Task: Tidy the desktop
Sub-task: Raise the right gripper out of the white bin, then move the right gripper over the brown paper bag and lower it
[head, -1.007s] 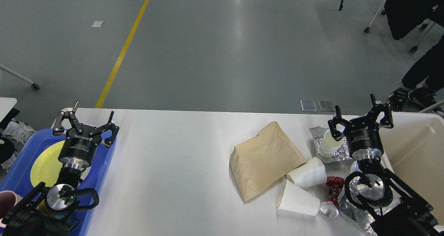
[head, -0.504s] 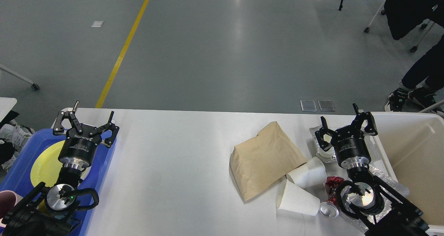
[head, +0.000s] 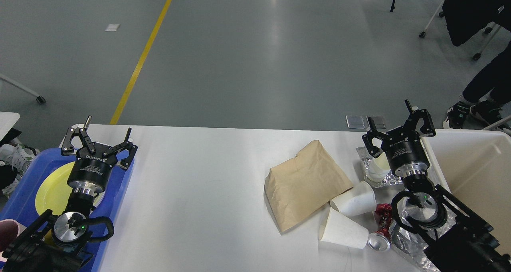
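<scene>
Brown paper bag [head: 305,182], two tipped paper cups [head: 353,200] and crushed can [head: 382,228] litter the white desktop [head: 199,192].

Right gripper [head: 398,122] now farther back, away from the cups.

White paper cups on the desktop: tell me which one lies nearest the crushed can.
The lower paper cup, tipped on its side beside the crushed can; the other cup lies farther back, against the brown bag.

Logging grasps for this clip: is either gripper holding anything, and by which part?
Nothing is held: left gripper and right gripper are both open and empty.
</scene>
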Available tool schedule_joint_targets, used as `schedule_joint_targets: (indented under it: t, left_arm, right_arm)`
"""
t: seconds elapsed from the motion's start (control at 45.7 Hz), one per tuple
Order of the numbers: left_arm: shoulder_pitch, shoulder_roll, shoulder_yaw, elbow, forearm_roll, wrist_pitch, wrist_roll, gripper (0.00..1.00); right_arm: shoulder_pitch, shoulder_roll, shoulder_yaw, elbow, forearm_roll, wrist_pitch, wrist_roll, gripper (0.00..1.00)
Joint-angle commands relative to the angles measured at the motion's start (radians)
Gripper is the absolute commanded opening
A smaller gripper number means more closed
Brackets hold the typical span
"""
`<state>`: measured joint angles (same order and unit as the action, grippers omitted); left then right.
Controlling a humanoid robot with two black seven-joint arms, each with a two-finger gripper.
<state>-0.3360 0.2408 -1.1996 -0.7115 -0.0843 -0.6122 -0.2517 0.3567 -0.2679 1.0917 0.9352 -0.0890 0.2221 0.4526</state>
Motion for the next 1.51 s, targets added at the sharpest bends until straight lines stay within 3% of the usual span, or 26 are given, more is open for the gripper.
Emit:
schedule_joint_targets:
  t: [0.0,0.263,0.46,0.591,0.788,0.963,1.073,1.27,1.335,1.489]
  left_arm:
    - [0.0,0.0,0.0,0.0,0.0,0.0,0.0,0.96]
    - [0.0,0.0,0.0,0.0,0.0,0.0,-0.001,0.96]
    - [0.0,0.0,0.0,0.001,0.0,0.0,-0.001,0.96]
    - [0.0,0.0,0.0,0.001,0.0,0.0,-0.001,0.96]
    - [0.0,0.0,0.0,0.001,0.0,0.0,-0.001,0.96]
    - [0.0,0.0,0.0,0.0,0.0,0.0,-0.001,0.96]
    - [0.0,0.0,0.0,0.0,0.0,0.0,-0.001,0.96]
    - [0.0,0.0,0.0,0.0,0.0,0.0,0.0,0.96]
    - [0.0,0.0,0.0,0.0,0.0,0.0,0.0,0.96]
    - [0.0,0.0,0.0,0.0,0.0,0.0,0.0,0.96]
  right_arm:
    - [-0.001,0.006,0.005,-0.001,-0.002,-0.001,0.006,1.0]
    - [-0.009,-0.01,-0.047,-0.004,0.002,0.052,0.003,1.0]
    - [0.054,-0.18,-0.156,-0.01,0.002,0.12,0.008,1.0]
    - [0.103,-0.202,-0.277,-0.006,0.002,0.125,0.008,1.0]
    - [0.315,-0.35,-0.624,-0.01,0.003,0.123,0.008,1.0]
    - [0.522,-0.373,-0.916,-0.01,0.008,0.125,0.008,1.0]
    - [0.704,-0.384,-1.203,-0.019,0.009,0.121,0.008,1.0]
    - [1.076,-0.364,-1.778,-0.009,0.009,0.125,0.006,1.0]
    - [1.182,-0.308,-1.906,-0.003,0.012,0.132,0.006,1.0]
    - [1.396,-0.154,-2.211,0.0,0.02,0.322,-0.003,1.0]
